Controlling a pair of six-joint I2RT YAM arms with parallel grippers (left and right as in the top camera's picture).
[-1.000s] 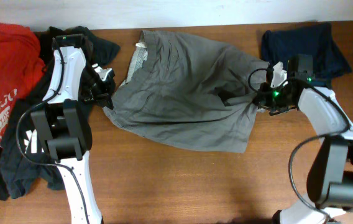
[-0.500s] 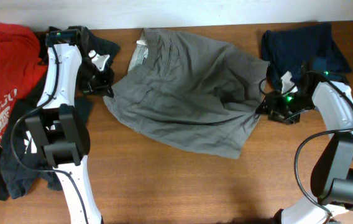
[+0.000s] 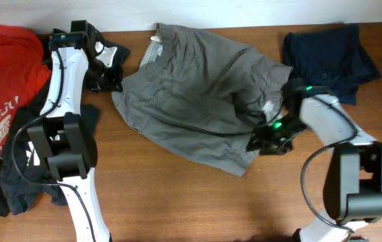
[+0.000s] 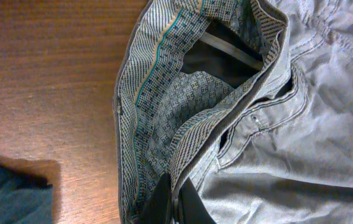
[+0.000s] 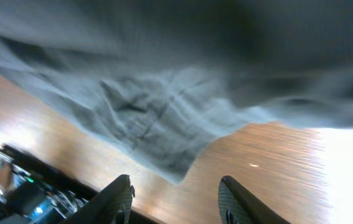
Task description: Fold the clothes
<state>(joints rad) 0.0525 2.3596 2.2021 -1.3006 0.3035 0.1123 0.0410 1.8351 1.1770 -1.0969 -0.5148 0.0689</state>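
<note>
— What's the left gripper doing?
— Pinching the shorts by the waistband, far side of the table.
— And the right gripper?
— Jaws spread, gripping nothing, over the shorts' near right hem.

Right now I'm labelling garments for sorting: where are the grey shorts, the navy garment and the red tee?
grey shorts [image 3: 198, 87], overhead view, middle of its fabric.
navy garment [image 3: 329, 54], overhead view, its centre.
red tee [image 3: 16, 64], overhead view, plain upper part.
</note>
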